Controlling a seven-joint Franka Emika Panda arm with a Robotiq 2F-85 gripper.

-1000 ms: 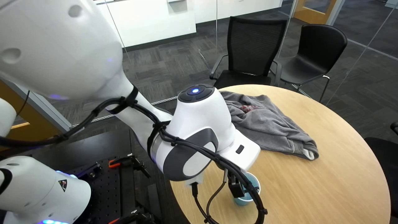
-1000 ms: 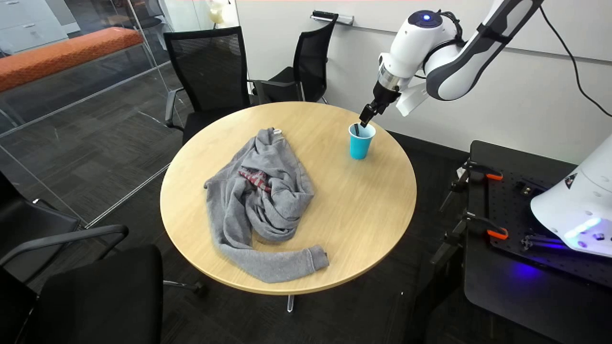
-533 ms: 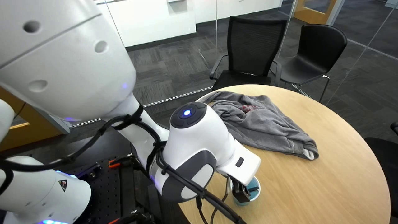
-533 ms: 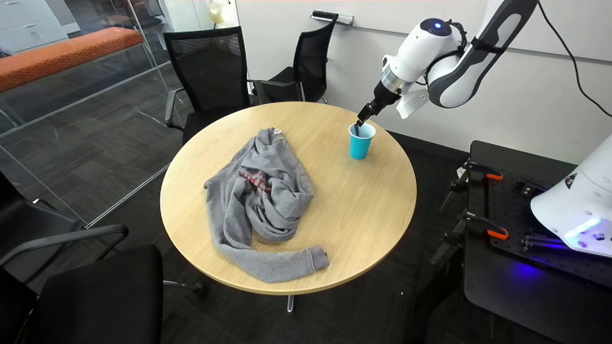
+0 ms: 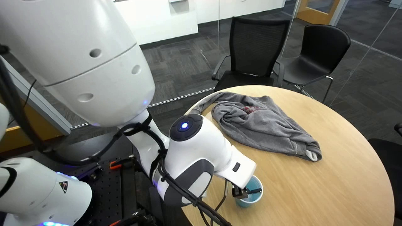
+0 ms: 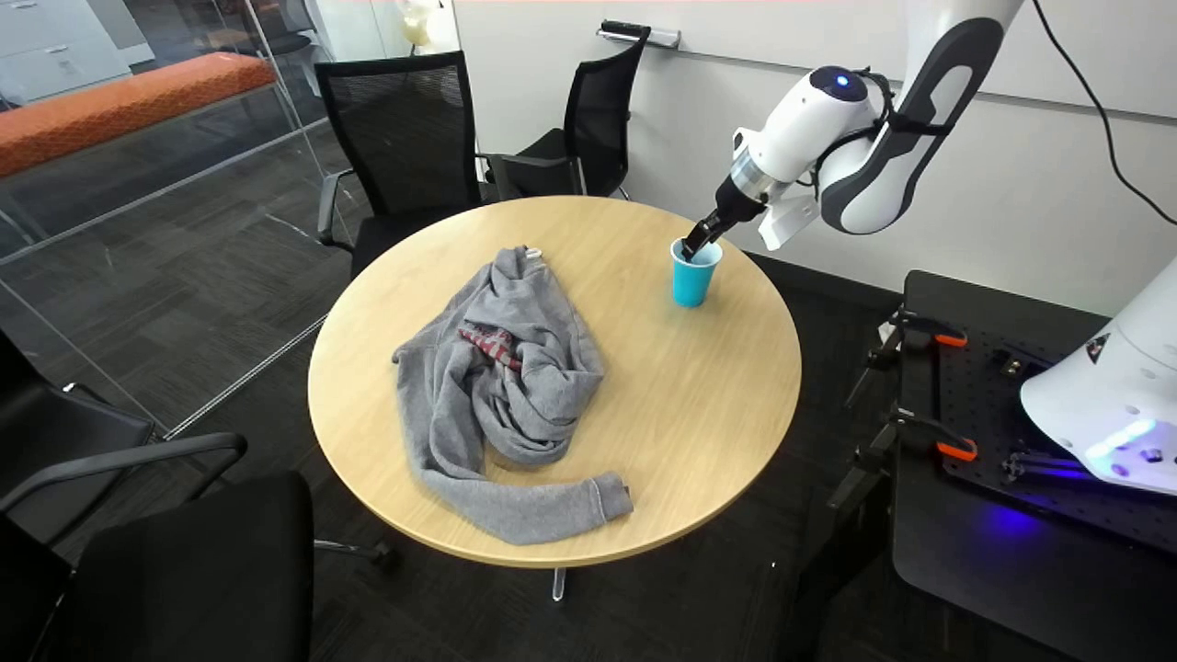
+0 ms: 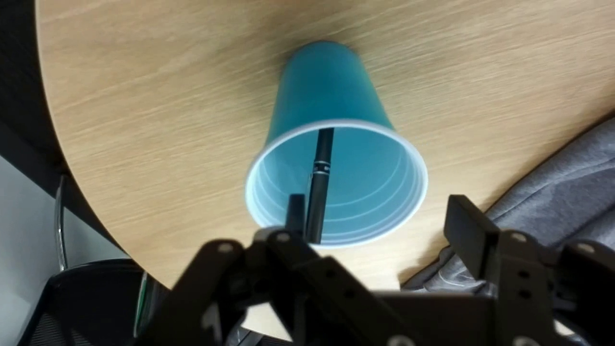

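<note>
Hand [image 7: 377, 216]: stood with fingers [image 7: 295, 211] wide apart, holding nothing.
Black pen [image 7: 319, 202]: appeared between them, just beside one; seemed to need centring, then slow squeezing.
Blue cup [image 7: 326, 84]: stood upright on the tabletop [image 7: 144, 120], around the leaning pen; looked easy to tip, better left unpinched.
Grey sweater [image 6: 515, 395]: lay well apart.

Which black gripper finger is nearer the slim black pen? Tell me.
The finger at left in the wrist view, beside the pen; the other finger appears clear of the tapered blue cup.

Blue cup [image 7: 326, 91] hides lower end of pen [image 7: 319, 194]
</note>
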